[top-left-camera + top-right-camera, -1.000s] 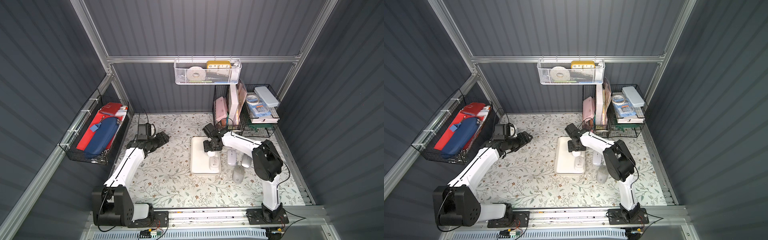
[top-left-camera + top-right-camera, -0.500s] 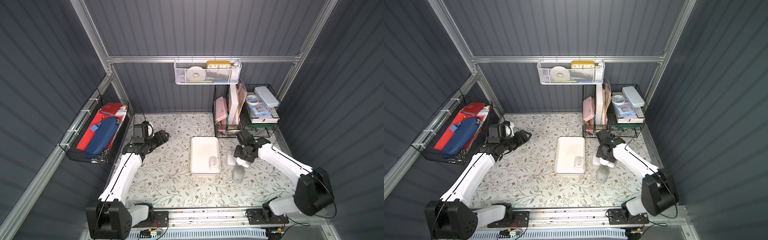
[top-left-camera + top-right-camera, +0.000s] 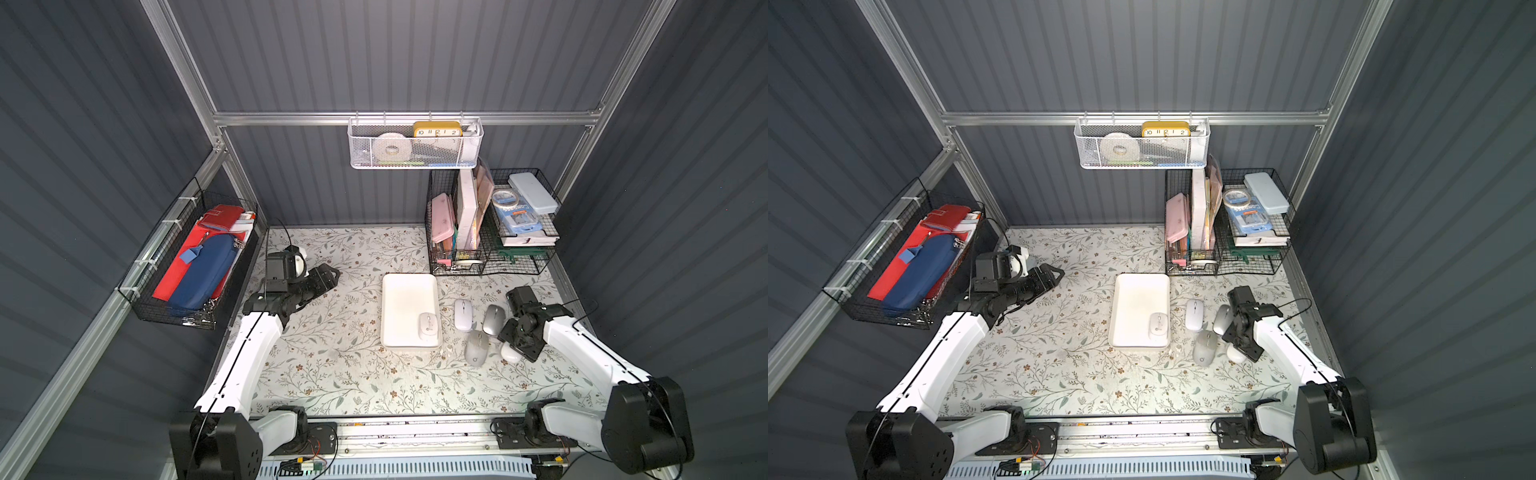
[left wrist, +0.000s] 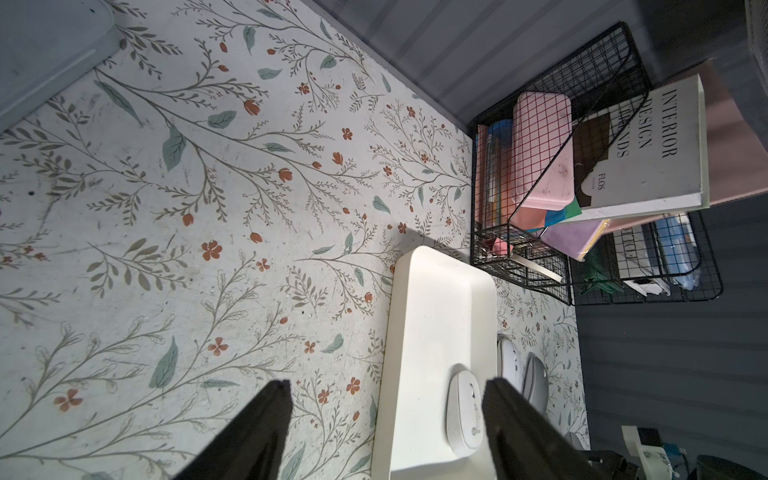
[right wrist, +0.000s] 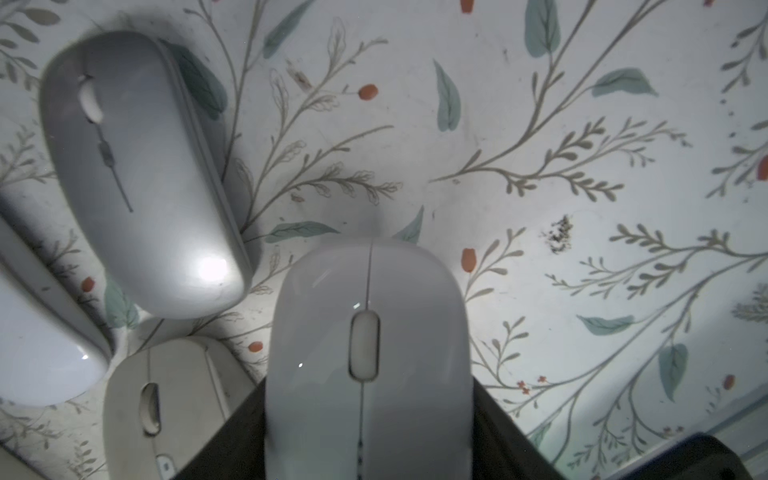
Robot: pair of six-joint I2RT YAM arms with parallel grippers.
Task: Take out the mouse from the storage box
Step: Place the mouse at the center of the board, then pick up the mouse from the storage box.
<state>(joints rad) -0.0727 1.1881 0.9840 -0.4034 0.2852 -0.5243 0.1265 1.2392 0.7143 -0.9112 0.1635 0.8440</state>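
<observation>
We are noting right jaws clamping a white mouse [image 5: 368, 357] outside the storage box [image 3: 405, 291], left jaws standing wide, empty. It is looking light, rigid, slippery; we are advising gripping its flanks.

storage box [image 3: 409, 297]: shallow white tray with rounded corners and a low rim. It sits flat mid-table, long axis 12–6 in both top views. It holds only the boxed mouse [image 3: 428, 326], which is white and oval, wheel side up, tucked in the 5 o'clock corner by the rim, nose to 12. The held mouse [image 5: 368, 357] is glossy white with a grey wheel, top up, clamped between the right gripper [image 5: 368, 419] jaws at 4 o'clock of the box, outside the rim. Can't tell if it touches the table.
</observation>
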